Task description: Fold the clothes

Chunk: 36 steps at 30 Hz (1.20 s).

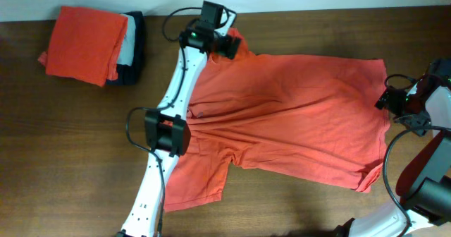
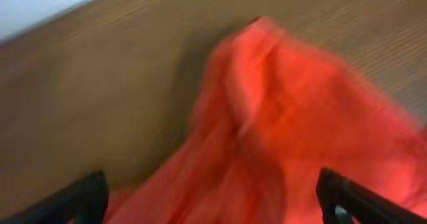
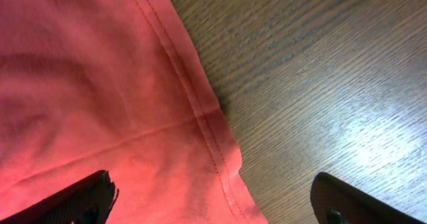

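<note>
Soft, floppy coral-red cotton T-shirt (image 1: 296, 117), I'd pinch the hem corners; left gripper (image 2: 212, 183) and right gripper (image 3: 213, 183) both wide open, empty.

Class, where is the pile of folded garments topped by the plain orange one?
Overhead view: the orange-topped folded pile lies at the wooden table's far-left corner, left of the left hand and apart from the coral-red cotton T-shirt.

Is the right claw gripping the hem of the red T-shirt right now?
No, the right claw stands open, its fingers spread wide over the T-shirt hem corner and the bare table.
</note>
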### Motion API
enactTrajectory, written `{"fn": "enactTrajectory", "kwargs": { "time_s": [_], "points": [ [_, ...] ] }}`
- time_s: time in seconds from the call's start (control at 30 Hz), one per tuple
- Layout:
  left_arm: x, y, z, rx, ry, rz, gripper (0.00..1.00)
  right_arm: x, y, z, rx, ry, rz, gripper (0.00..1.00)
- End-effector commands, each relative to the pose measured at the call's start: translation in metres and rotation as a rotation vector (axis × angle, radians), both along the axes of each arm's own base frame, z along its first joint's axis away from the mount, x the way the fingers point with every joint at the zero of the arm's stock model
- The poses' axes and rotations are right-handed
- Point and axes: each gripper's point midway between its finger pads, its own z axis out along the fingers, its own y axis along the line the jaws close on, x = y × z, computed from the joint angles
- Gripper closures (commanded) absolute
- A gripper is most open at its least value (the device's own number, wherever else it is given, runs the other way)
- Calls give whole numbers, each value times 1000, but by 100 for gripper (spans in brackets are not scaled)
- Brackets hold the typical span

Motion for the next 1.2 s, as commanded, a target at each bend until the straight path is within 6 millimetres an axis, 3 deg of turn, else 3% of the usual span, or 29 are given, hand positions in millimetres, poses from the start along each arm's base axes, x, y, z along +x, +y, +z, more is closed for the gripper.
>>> {"fn": "enactTrajectory", "kwargs": {
  "time_s": [0.0,0.1,0.17,0.27,0.3,0.33,0.6,0.63,0.73,0.93,1.17],
  "points": [
    [-3,54,123,89,-149,135,1,3,-4,4,-15,-9,-6,1],
    [-25,65,153,100,-119,139,3,3,-4,4,-15,-9,-6,1],
    [-35,69,161,108,-103,136,11,3,-4,4,-15,-9,-6,1],
    [-50,72,153,155,-41,86,52,3,-4,4,-15,-9,-6,1],
    [-56,72,142,166,0,77,64,3,-4,4,-15,-9,-6,1],
    [-63,69,131,176,47,24,69,3,-4,4,-15,-9,-6,1],
    [-77,66,79,296,168,-214,66,3,-4,4,-15,-9,-6,1],
    [-77,65,74,298,177,-237,64,3,-4,4,-15,-9,-6,1],
    [-78,63,58,298,206,-260,43,3,-4,4,-15,-9,-6,1],
    [-75,58,31,288,233,-275,43,3,-4,4,-15,-9,-6,1],
    [-70,41,20,234,212,-357,43,3,-4,4,-15,-9,-6,1]
  ]
}}
